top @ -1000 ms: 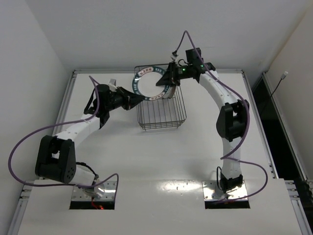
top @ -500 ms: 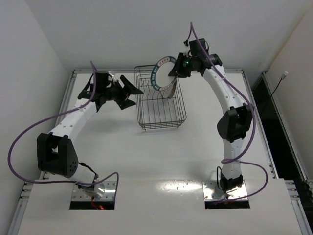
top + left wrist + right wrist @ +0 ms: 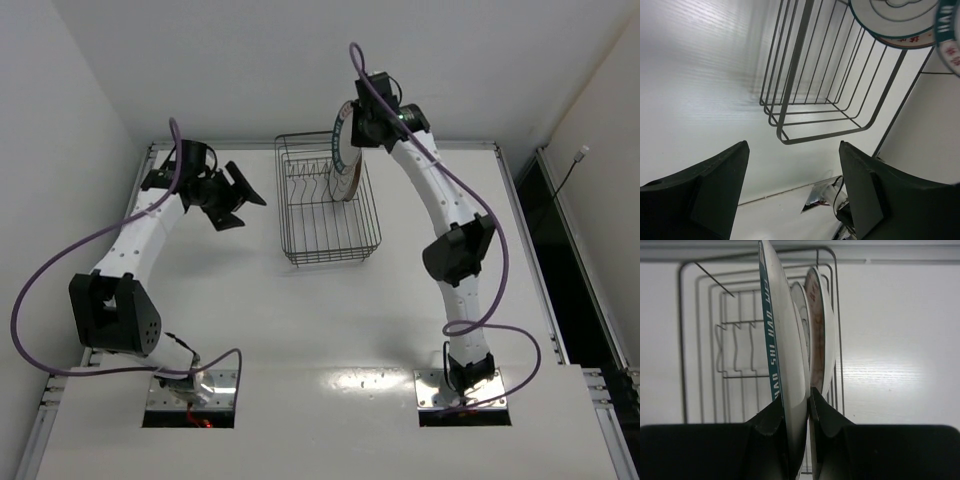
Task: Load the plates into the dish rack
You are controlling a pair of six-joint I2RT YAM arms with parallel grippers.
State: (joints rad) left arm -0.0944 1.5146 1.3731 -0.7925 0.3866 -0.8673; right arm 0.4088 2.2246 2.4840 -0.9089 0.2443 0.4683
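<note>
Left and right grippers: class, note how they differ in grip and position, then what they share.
The left gripper is open and empty; the right gripper is shut on the round white teal-banded plate. The left gripper is apart from the dark wire dish rack, on its left; the right gripper is over it. Both are black, two-fingered.
</note>
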